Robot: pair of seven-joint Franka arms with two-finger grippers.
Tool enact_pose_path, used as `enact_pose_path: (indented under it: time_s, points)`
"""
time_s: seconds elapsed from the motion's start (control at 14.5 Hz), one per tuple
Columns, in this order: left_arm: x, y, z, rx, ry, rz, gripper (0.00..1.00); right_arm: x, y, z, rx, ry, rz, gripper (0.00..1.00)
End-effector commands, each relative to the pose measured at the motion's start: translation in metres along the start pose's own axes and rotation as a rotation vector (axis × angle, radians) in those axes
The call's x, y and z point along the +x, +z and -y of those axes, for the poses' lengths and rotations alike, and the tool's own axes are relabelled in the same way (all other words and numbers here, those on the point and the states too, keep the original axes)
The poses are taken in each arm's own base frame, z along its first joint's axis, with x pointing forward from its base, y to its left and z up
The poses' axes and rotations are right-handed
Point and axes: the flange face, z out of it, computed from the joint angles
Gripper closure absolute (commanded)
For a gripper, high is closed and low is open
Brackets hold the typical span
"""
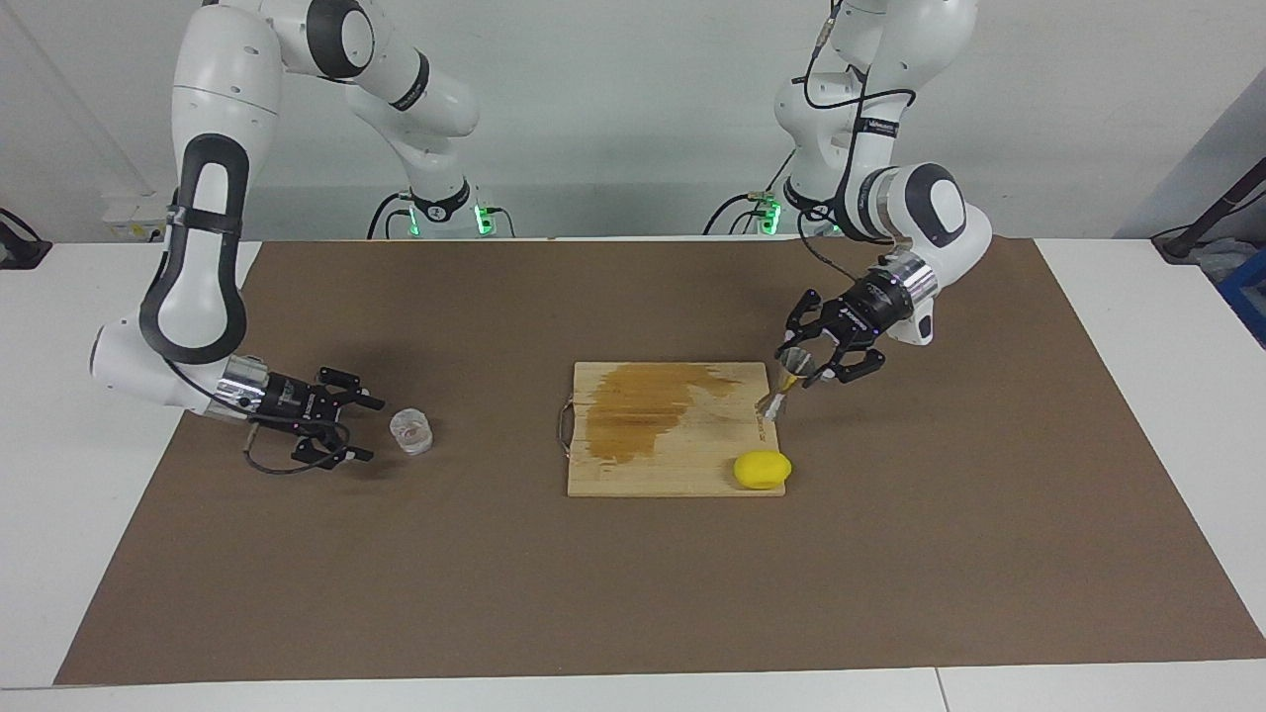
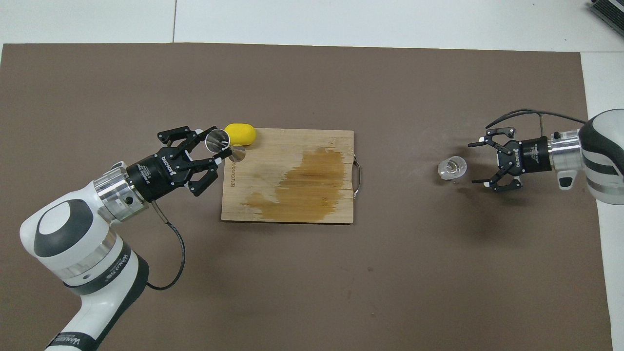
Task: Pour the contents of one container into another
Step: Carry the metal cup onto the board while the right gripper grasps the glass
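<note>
The clear glass tumbler stands upright on the brown mat toward the right arm's end of the table. My right gripper lies low and slanted down beside it, open, its fingertips just short of the glass and nothing between them. The silver hourglass jigger hangs tilted in the air over the edge of the wooden cutting board. My left gripper is shut on the jigger around its wide cup.
A yellow lemon sits on the board's corner, close under the jigger. A brown wet stain spreads over the board, which has a metal handle on the side toward the tumbler. The brown mat covers the table.
</note>
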Motion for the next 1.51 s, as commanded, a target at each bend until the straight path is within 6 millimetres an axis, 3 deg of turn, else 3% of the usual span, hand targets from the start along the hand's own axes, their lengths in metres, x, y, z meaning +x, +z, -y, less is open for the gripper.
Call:
enact_pose_path:
  time_s: [0.0,0.34,0.62,1.03,1.44]
  points:
    - [-0.021,0.02,0.011,0.009,-0.035,0.0,1.0,-0.009,0.005,-0.004,0.01,-0.121,0.022,0.0]
    - [-0.023,0.068,0.049,0.033,-0.028,-0.068,1.0,-0.01,0.016,0.0,-0.011,-0.027,-0.043,0.0]
    - [-0.001,0.109,0.079,0.041,-0.099,-0.083,1.0,-0.013,0.021,0.002,-0.016,-0.023,-0.052,0.0]
    - [0.028,0.136,0.087,0.076,-0.126,-0.122,1.0,-0.009,0.019,-0.002,-0.01,0.06,-0.052,0.0]
    - [0.042,0.161,0.092,0.07,-0.109,-0.112,1.0,-0.011,0.032,-0.005,-0.016,0.067,-0.063,0.0]
